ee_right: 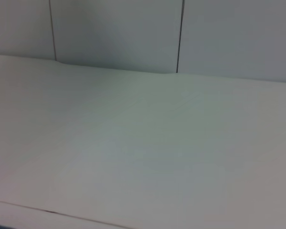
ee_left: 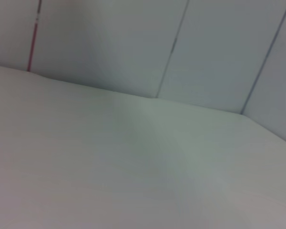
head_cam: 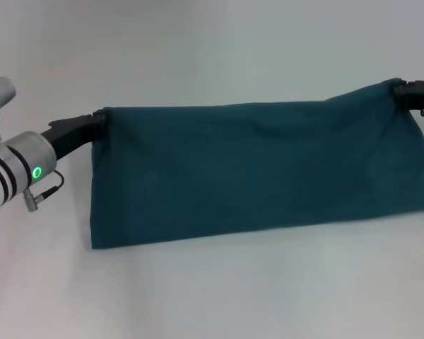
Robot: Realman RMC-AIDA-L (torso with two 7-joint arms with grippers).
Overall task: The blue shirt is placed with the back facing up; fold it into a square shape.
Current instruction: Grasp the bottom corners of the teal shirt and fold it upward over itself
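The dark teal-blue soft knit shirt point(head_cam: 261, 169) hangs stretched between the two grippers above the white table point(head_cam: 212, 296), plain side showing, no lettering visible. Its upper edge runs taut from one top corner to the other, higher on the robot's right, and its lower edge reaches down to the tabletop. The left gripper point(head_cam: 97, 121), black-fingered on a silver wrist with a green light, pinches the shirt's left top corner. The right gripper point(head_cam: 403, 90) pinches the right top corner at the frame's edge. Both wrist views show only bare table and grey wall panels point(ee_left: 133, 43).
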